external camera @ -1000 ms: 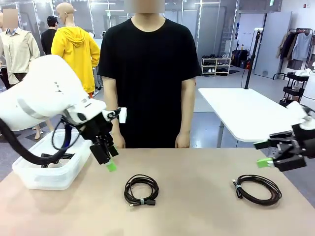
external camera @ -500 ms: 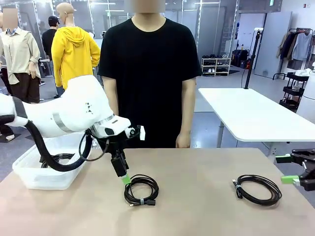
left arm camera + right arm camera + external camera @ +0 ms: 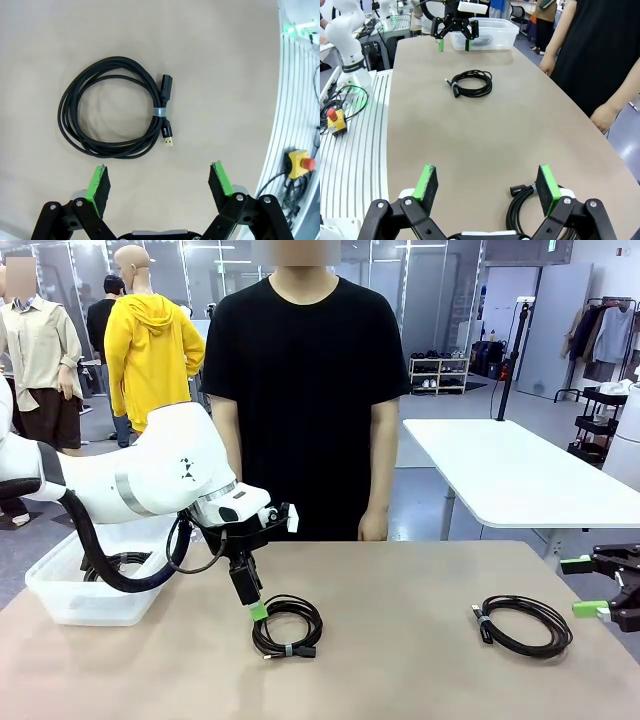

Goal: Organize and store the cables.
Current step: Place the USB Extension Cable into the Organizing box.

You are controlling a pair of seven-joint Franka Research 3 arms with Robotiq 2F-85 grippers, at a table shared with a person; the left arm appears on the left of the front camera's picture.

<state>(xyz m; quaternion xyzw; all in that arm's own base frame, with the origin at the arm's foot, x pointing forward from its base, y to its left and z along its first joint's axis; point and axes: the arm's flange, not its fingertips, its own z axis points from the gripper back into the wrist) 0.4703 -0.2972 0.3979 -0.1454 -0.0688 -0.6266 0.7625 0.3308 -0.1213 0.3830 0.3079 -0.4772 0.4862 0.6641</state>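
No words or numbers to read right now. On the left, a small black emblem (image 3: 187, 469) sits on the white shell of the left arm (image 3: 140, 485): it's a mark, not letters. In the left wrist view, the plug (image 3: 166, 131) of the coiled cable (image 3: 70, 125) carries a pale speck that may be print, too small to make out. Far right, high up, a green sign (image 3: 551, 245) is too small to read as well.
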